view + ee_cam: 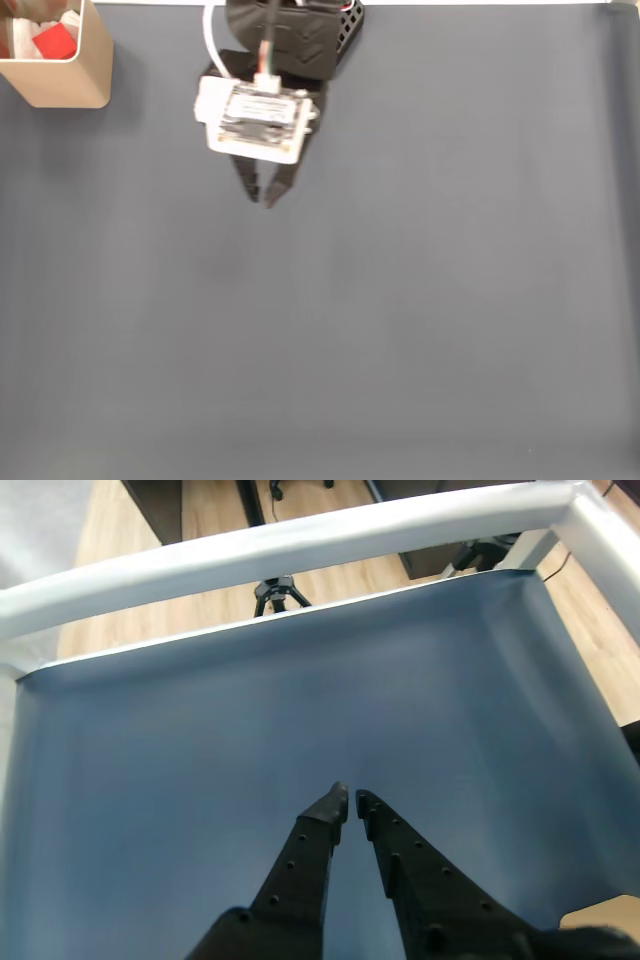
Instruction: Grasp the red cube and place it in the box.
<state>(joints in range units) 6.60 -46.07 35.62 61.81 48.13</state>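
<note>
While moving near the table's top edge: gripper nearly closed, empty. Cube already inside box, top-left corner. Little risk left, barring a stray sweep toppling box.

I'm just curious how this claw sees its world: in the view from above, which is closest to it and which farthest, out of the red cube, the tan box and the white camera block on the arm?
From the gripper:
1. White camera block, just behind it.
2. Box, upper left corner.
3. Red cube, inside the box.
</note>
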